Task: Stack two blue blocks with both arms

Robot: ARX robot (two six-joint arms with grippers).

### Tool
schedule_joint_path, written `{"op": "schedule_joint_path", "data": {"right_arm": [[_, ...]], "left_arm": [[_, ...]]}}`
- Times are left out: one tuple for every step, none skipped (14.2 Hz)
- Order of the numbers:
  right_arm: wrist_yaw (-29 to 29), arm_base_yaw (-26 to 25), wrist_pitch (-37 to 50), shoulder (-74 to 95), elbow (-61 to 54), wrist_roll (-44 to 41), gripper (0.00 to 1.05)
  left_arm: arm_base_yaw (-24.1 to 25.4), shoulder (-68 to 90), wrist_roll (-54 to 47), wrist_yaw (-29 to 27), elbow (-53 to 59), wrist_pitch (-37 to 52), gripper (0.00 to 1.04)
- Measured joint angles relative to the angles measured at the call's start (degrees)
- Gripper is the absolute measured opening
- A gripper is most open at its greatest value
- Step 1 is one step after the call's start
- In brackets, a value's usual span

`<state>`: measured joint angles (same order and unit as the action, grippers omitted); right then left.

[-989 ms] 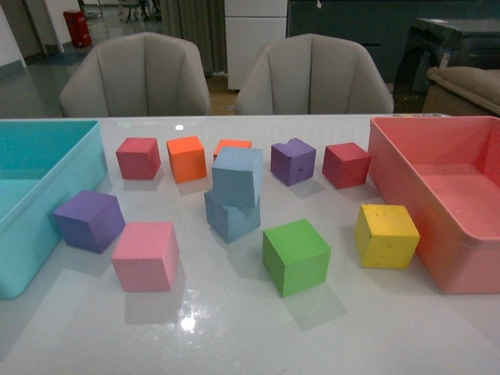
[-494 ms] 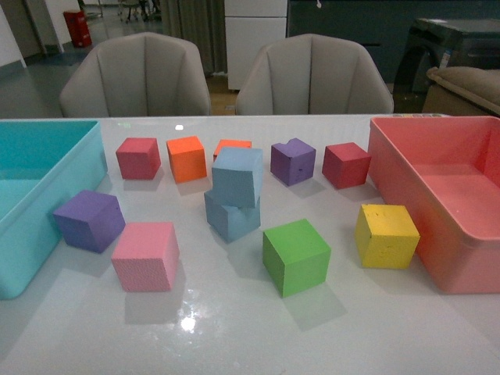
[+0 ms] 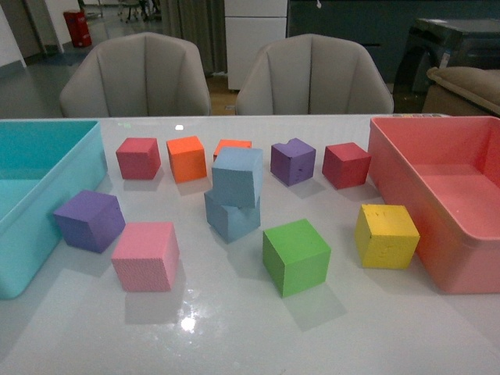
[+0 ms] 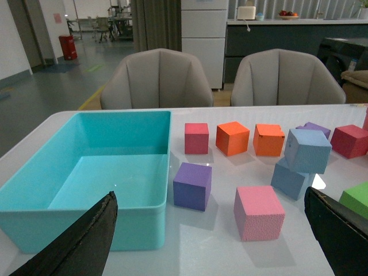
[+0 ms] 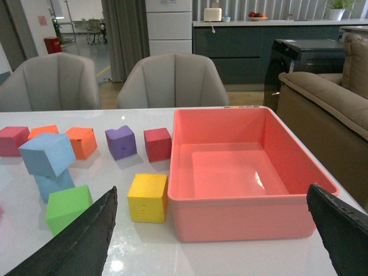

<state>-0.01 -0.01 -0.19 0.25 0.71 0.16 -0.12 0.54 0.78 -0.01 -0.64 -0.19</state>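
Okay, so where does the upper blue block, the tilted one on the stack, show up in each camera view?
Front view: the upper blue block sits near the middle, tilted on the lower blue block.
Left wrist view: right of centre, beside the orange cubes.
Right wrist view: far left, above the green cube.
Shared landmark: the lower blue block under it, seen in all three views.

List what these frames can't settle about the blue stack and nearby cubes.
- Lower blue block: top face and contact area hidden by upper blue block in all views.
- Second orange cube: mostly behind the stack in front view.
- Green cube: cut by the frame edge and a left gripper finger in left wrist view.
- Teal bin: cut off by front view's edge.
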Motion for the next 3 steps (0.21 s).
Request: {"op": "schedule_joint_path", "data": {"right_arm": [[0.0,0.0,0.0,0.0,0.0,0.0,0.98],[0.0,0.0,0.0,0.0,0.0,0.0,0.98],[0.0,0.0,0.0,0.0,0.0,0.0,0.98]], "left_arm": [[0.0,0.0,0.0,0.0,0.0,0.0,0.98],[0.0,0.0,0.0,0.0,0.0,0.0,0.98],[0.0,0.0,0.0,0.0,0.0,0.0,0.98]]}}
